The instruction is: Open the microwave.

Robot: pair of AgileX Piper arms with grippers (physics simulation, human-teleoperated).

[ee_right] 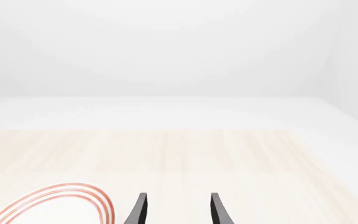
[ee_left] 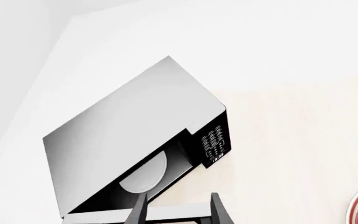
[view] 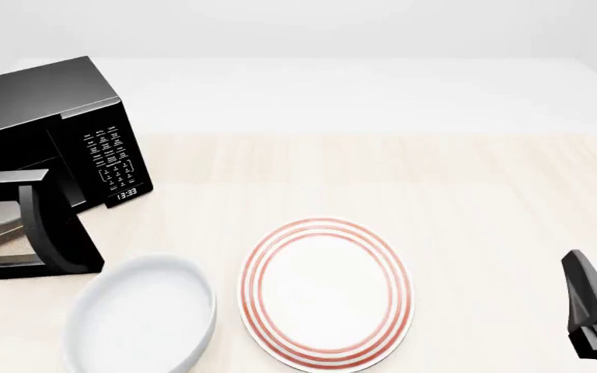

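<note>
Glossy black microwave point(view: 71, 116), white bowl point(view: 141, 315), white plate point(view: 326, 292) with red rings, pale wood table point(view: 403, 179).

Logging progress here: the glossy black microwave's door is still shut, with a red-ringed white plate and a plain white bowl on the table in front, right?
Not quite. The glossy black microwave's door is swung open, as the front view shows. The red-ringed white plate and plain white bowl do sit on the table in front.

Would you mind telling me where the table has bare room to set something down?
The widest bare wood lies behind and right of the striped plate, up to the right gripper. The left front is crowded: microwave, its open door, white bowl.
</note>
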